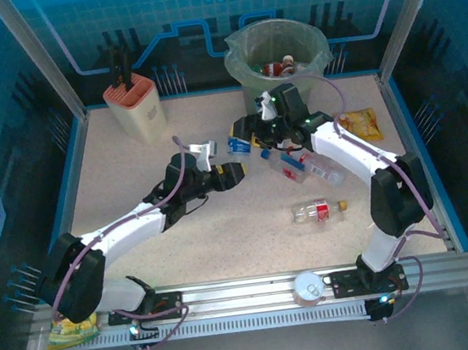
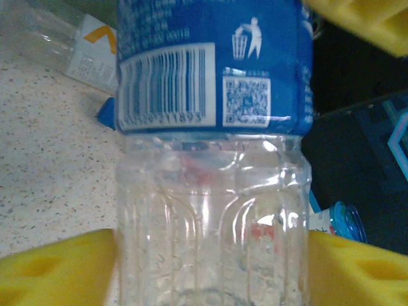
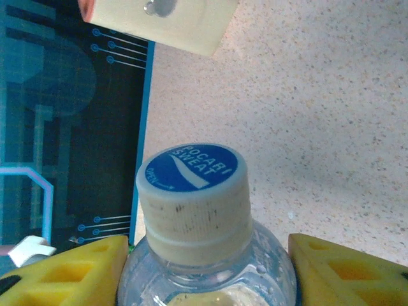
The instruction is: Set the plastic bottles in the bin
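Left gripper (image 2: 210, 271): the jaws are narrowed onto a clear blue-label bottle (image 2: 210, 191), and both yellow pads (image 2: 57, 271) touch its ribbed lower body. The barcode band lies beyond the jaw line. Past the left-hand pad, a second bottle with a white-and-orange label (image 2: 89, 57) lies on the speckled table (image 2: 44, 159). Past the right-hand pad lies a blue-capped bottle (image 2: 338, 223). Right gripper (image 3: 204, 274): the jaws are closed onto the shoulder of a Pocari Sweat bottle (image 3: 191, 185), with one pad on each side. Its blue-topped cap projects forward of the fingertips. The knife block (image 3: 166, 22) stands ahead of the cap, well apart from it. In the top view the two grippers face each other near the table centre. The bin (image 1: 241, 55) stands just behind the right jaws and farther from the left jaws, with bottles inside it (image 1: 281, 68). Two loose bottles (image 1: 306, 166) (image 1: 318, 210) lie beside the right arm, one close to the jaws and the other about midway to its base.
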You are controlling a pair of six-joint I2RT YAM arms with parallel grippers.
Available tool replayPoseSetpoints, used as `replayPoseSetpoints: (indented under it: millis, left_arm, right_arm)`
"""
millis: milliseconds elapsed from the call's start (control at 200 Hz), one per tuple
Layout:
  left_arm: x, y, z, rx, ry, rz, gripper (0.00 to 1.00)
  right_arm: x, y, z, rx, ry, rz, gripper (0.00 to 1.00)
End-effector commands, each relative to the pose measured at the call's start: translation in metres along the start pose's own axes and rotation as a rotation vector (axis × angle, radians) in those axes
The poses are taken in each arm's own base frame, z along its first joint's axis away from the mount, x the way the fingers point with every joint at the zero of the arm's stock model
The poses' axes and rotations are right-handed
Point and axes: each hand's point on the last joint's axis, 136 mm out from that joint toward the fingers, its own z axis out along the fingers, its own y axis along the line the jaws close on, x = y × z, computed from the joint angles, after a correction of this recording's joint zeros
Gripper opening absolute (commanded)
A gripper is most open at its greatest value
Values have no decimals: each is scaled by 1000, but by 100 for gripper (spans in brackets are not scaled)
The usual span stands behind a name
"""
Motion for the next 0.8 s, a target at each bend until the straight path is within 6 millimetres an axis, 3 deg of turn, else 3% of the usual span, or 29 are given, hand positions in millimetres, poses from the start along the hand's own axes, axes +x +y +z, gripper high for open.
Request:
replayPoseSetpoints:
  millis: [0, 225, 455, 535, 700, 795]
  left_arm:
    - [-8, -20, -2, 65, 7, 26, 99]
    - [-1, -15, -14, 16, 28, -6, 99]
    - [12, 23, -14, -118, 45, -214, 99]
    - [17, 42, -14, -180, 44, -313, 99]
    - [36, 78, -18, -344, 120, -462, 98]
    - [38, 78, -15, -343, 137, -467, 98]
  right_arm:
    - [-17, 30, -20, -1, -47, -124, 52]
    - [-70, 70, -78, 116, -215, -428, 49]
    - [-126, 102, -147, 364, -391, -673, 36]
    - [-148, 103, -165, 442, -454, -700, 30]
    - [-200, 83, -193, 675, -603, -703, 0]
    - [-227, 64, -197, 717, -658, -681, 0]
